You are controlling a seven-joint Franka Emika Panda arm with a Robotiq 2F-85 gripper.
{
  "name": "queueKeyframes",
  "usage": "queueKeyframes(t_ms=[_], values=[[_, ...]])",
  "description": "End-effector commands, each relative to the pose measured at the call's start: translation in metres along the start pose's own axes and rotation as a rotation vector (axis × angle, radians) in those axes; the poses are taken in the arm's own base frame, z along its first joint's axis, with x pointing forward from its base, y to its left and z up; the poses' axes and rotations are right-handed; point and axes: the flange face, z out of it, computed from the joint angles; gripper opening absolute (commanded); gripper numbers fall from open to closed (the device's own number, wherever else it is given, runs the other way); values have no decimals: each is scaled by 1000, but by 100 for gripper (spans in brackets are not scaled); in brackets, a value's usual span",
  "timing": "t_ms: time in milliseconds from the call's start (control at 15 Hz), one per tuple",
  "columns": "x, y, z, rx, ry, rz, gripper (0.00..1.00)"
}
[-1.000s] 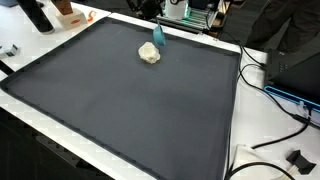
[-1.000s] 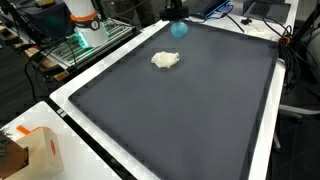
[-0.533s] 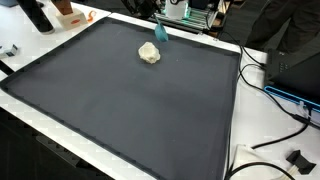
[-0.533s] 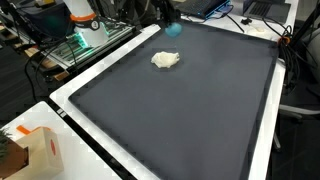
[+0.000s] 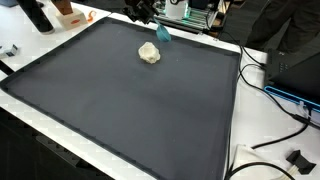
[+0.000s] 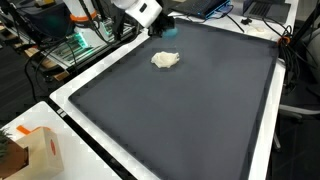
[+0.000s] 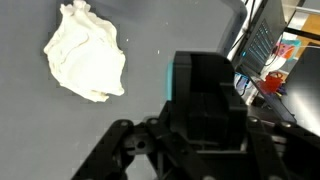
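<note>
A crumpled white cloth (image 5: 149, 53) (image 6: 166, 60) lies on the dark mat (image 5: 130, 110) near its far edge. A small teal object (image 5: 161, 33) (image 6: 171, 31) is just behind the cloth. My gripper (image 5: 148, 14) (image 6: 162, 22) reaches in at a slant from the far side, its tip right at the teal object. In the wrist view the gripper (image 7: 207, 70) is one dark block with no gap showing. Only a thin strip of the teal object (image 7: 169, 76) shows along its left edge, and the cloth (image 7: 86, 64) lies to the upper left. The fingers hold the teal object.
A white border (image 6: 90, 75) frames the mat. Black cables (image 5: 270, 95) and a laptop lie beside it. A cardboard box (image 6: 40, 150) stands at one corner. Equipment racks (image 6: 85, 35) crowd the side where the arm enters.
The arm has lowered and shifted a little and now leans over the mat's far edge. The teal object has shifted only slightly; the cloth has not moved.
</note>
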Motion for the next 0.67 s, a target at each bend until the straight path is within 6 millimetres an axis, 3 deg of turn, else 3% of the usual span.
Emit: queueKeyframes(t_ms=[0,600], values=[[-10,18,4,87,44,21,25],[-16,46,20,202,74,119,25]])
